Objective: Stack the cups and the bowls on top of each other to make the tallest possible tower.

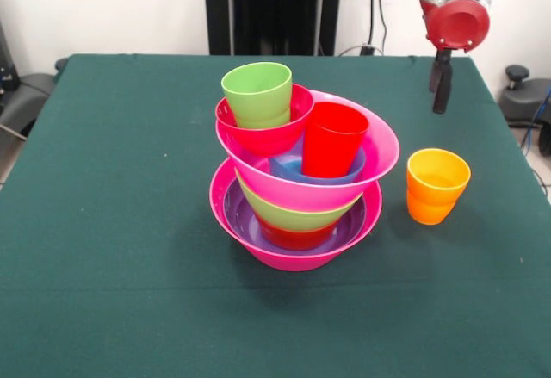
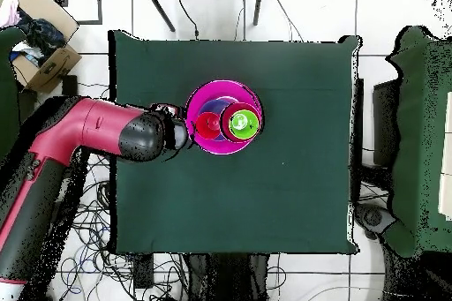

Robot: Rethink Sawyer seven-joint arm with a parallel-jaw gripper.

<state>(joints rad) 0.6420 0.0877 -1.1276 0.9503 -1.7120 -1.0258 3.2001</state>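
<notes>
The tower point(image 1: 297, 180) stands mid-table on a large hot-pink bowl point(image 1: 293, 253). In it sit a purple bowl point(image 1: 245, 219), an orange-red bowl point(image 1: 297, 238) and a lime green bowl point(image 1: 288, 213). A second pink bowl point(image 1: 379, 150) leans on top with a blue bowl point(image 1: 288, 169), the red cup point(image 1: 334, 139), and a crimson bowl point(image 1: 267, 133) holding the green cup point(image 1: 256, 94). The orange cup point(image 1: 437, 185) stands alone to the right. My gripper point(image 1: 441, 89) hangs open and empty above and behind the orange cup. In the overhead view the arm point(image 2: 132, 134) hides it beside the tower point(image 2: 225, 118).
The green table cloth point(image 1: 129, 223) ends close to the right of the orange cup. The black pedestal point(image 1: 274, 8) stands behind the table. A cardboard box point(image 2: 44, 50) and cables lie on the floor around the table.
</notes>
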